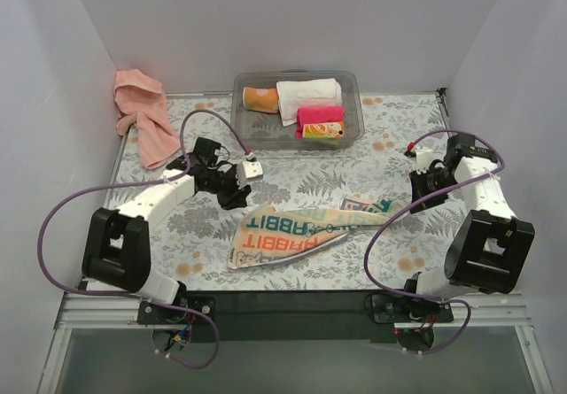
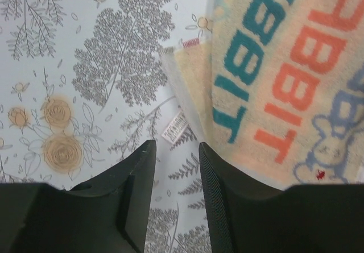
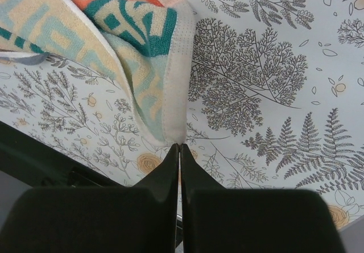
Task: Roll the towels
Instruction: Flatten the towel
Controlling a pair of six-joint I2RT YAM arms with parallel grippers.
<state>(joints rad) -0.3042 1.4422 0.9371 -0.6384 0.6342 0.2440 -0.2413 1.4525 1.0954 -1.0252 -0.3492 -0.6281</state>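
The patterned towel (image 1: 292,230), cream with teal and orange "RABBIT" lettering, lies crumpled and stretched across the middle of the table. It also shows in the left wrist view (image 2: 284,65) and the right wrist view (image 3: 131,37). My right gripper (image 1: 413,186) (image 3: 180,145) is shut, pinching the white hem at the towel's right end. My left gripper (image 1: 232,192) (image 2: 176,145) is open and empty over the table, just beside the towel's left edge and its small white tag (image 2: 173,129). The salmon-pink towel (image 1: 142,115) lies bunched at the back left corner.
A clear plastic bin (image 1: 241,88) stands at the back centre with a white roll (image 1: 308,93), a hot-pink roll (image 1: 319,113) and other small rolls. White walls enclose the floral table; its dark front edge (image 1: 292,301) runs between the arm bases.
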